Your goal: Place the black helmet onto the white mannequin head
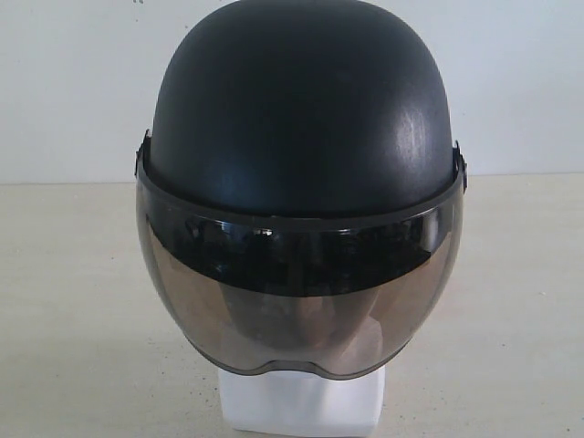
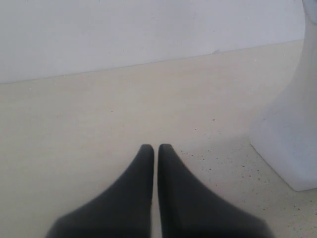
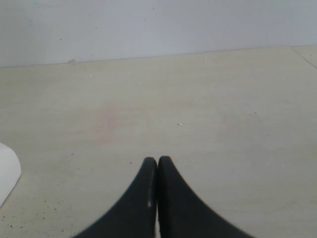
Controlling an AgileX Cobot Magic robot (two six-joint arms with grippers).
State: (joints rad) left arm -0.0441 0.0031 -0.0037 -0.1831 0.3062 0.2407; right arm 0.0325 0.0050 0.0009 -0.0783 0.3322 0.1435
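The black helmet point(image 1: 301, 109) sits on top of the white mannequin head, its smoky-brown visor point(image 1: 301, 292) down over the face. Of the head only the white blocky base point(image 1: 301, 401) shows below the visor in the exterior view. The left wrist view shows the base and neck point(image 2: 292, 134) standing on the table beside my left gripper point(image 2: 156, 147), which is shut with nothing in it. My right gripper point(image 3: 157, 159) is shut and empty too, low over the table, with a white corner of the base point(image 3: 7, 181) at the picture's edge. Neither gripper appears in the exterior view.
A beige speckled tabletop point(image 1: 82, 301) stretches around the head to a plain white wall point(image 1: 73, 82) behind it. A seam in the table point(image 3: 304, 54) runs near one corner of the right wrist view.
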